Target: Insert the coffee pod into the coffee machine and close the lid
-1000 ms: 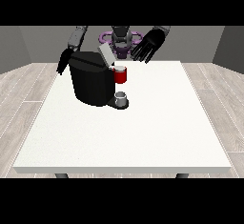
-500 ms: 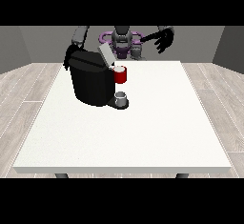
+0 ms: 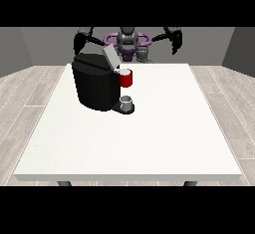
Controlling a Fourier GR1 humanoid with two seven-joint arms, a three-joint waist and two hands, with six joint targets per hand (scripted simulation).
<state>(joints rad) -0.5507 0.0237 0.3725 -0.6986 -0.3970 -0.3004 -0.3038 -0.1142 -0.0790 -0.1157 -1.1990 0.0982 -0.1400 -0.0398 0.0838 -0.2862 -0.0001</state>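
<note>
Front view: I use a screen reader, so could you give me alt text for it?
A black coffee machine stands on a white table with its grey lid raised and a red pod holder at its front, above a small grey cup. The robot behind holds both hands up, touching nothing.

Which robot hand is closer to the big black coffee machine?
The robot's right hand. That robot hand, at the view's left, hovers just behind and above the black coffee machine. The other robot hand, at the view's right, is raised far off to the side.
</note>
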